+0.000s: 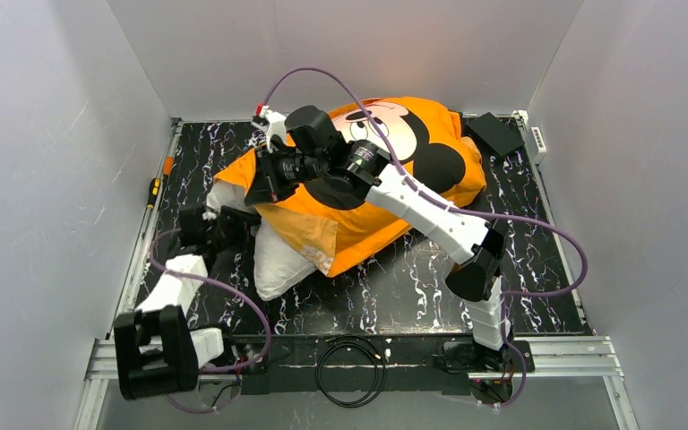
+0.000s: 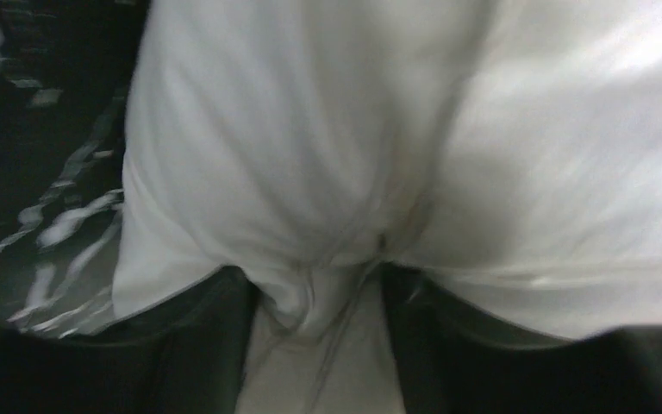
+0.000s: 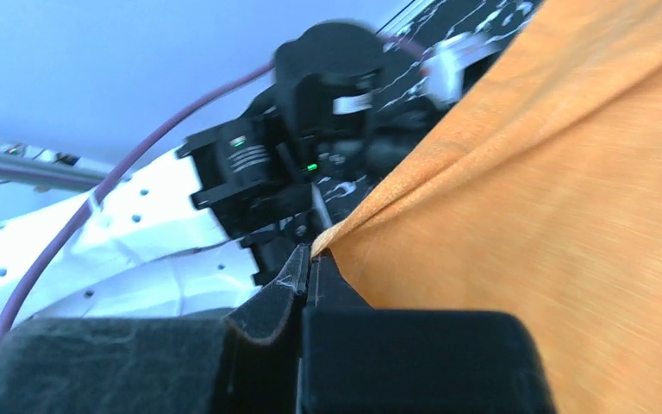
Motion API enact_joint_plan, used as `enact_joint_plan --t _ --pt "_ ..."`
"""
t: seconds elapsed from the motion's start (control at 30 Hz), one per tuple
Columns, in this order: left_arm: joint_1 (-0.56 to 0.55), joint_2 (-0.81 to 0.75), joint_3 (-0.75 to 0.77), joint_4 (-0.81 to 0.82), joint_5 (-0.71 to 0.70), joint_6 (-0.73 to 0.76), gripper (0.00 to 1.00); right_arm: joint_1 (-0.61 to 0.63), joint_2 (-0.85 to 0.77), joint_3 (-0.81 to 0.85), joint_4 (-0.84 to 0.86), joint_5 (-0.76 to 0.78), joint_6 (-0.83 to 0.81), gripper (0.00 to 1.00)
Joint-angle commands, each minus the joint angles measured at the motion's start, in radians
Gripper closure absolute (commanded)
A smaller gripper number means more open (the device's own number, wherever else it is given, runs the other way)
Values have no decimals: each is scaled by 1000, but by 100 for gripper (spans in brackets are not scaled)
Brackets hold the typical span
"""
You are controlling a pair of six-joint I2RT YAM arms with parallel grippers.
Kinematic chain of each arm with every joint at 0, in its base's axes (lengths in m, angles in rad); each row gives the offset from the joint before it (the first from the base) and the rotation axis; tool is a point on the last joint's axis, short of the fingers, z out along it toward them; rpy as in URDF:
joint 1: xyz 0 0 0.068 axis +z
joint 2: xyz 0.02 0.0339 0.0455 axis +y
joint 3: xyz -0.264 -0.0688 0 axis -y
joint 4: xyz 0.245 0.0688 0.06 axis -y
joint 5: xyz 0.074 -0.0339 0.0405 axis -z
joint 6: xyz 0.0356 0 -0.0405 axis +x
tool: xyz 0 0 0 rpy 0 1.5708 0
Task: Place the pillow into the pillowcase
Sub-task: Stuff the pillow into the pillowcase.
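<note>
Partly cased pillow, one arm gripping, one closing

Orange and face-up, the Mickey Mouse pillowcase (image 1: 358, 237) lay across the middle of the black marbled tabletop (image 1: 394, 287), reaching towards its far edge. The off-white pillow (image 1: 279, 260) sat mostly inside it, one plump corner sticking out of the opening towards the near left corner. The left fingers (image 2: 198, 336) were still closing on a bunched fold of that bare pillow fabric. The right fingers (image 3: 267, 310), reaching across to the left side, were clamped tight on the orange hem of the pillowcase.
</note>
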Motion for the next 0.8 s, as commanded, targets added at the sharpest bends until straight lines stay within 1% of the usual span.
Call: enact_joint_plan --t 0.0,0.07,0.1,0.13,0.17,0.2,0.3,0.37,0.4,0.43,0.53,0.6,0.67,0.73,0.77 --pt "-187 106 144 260 31 -29 58 12 19 27 138 -154 108 99" --pt "-265 157 206 364 -7 -65 72 14 31 44 186 -200 164 99" --pt "-299 182 236 420 -21 -85 78 14 33 40 225 -222 219 99" --pt "-332 212 271 465 -34 -98 86 14 34 34 259 -239 261 99" --pt "-360 240 306 496 -44 -107 95 14 33 21 304 -254 302 99" --pt "-392 268 342 526 -59 -116 100 14 31 6 351 -268 344 99" --pt "-485 355 426 611 -113 -141 100 15 22 -49 509 -292 475 99" --pt "-552 422 461 685 -155 -170 100 15 18 -115 658 -314 587 99" --pt "-573 439 470 707 -182 -187 100 14 18 -130 703 -316 633 99" --pt "-600 459 471 728 -213 -202 100 14 23 -133 714 -312 655 99" --pt "-686 502 476 741 -284 -200 100 10 45 -125 700 -305 667 99" --pt "-733 501 452 728 -331 -193 100 1 48 -147 690 -296 678 99" --pt "-739 479 408 710 -349 -189 100 -11 39 -177 617 -278 647 99" --pt "-715 425 352 665 -346 -161 100 -29 15 -224 533 -252 595 99" --pt "-697 389 329 614 -337 -134 96 -37 -2 -258 510 -234 574 99"
